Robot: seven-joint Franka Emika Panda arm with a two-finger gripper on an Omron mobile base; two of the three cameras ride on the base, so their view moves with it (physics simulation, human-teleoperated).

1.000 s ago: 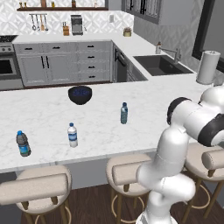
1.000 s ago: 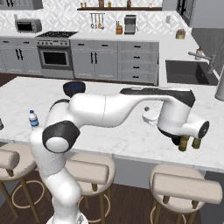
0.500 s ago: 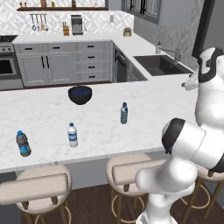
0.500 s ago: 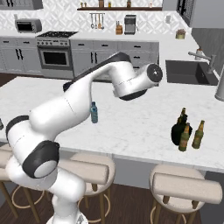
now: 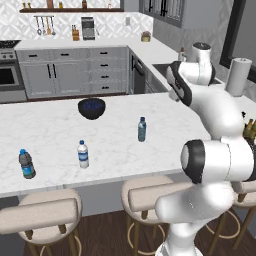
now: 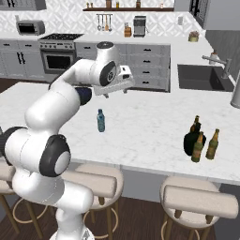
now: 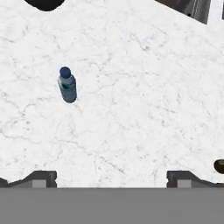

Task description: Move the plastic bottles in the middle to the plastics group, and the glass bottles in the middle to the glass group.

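Observation:
The small grey-blue water bottle (image 5: pixel 142 129) with a blue cap stands upright in the middle of the white marble island (image 6: pixel 150 117). It also shows as the bottle (image 6: pixel 100 120) and, from above, the bottle (image 7: pixel 67 84). My gripper (image 6: pixel 116 93) hangs open well above the counter, up and to the right of that bottle, with nothing between its fingers (image 7: pixel 41 177). At the left end stand the white-labelled bottle (image 5: pixel 83 154) and the blue-labelled bottle (image 5: pixel 26 164). At the right end a squat black bottle (image 6: pixel 192 140) stands among slim brown bottles (image 6: pixel 213 144).
A black bowl (image 5: pixel 91 108) sits on the far side of the island. A white paper-towel roll (image 5: pixel 237 76) stands at the right, near the sink (image 6: pixel 201 77). Padded stools (image 6: pixel 201 201) line the near edge. Open marble lies between the bottle and the glass cluster.
The arm has swung up and left, from low beside the glass bottles at the right end to high over the island's middle. The gripper stayed open. No bottles moved.

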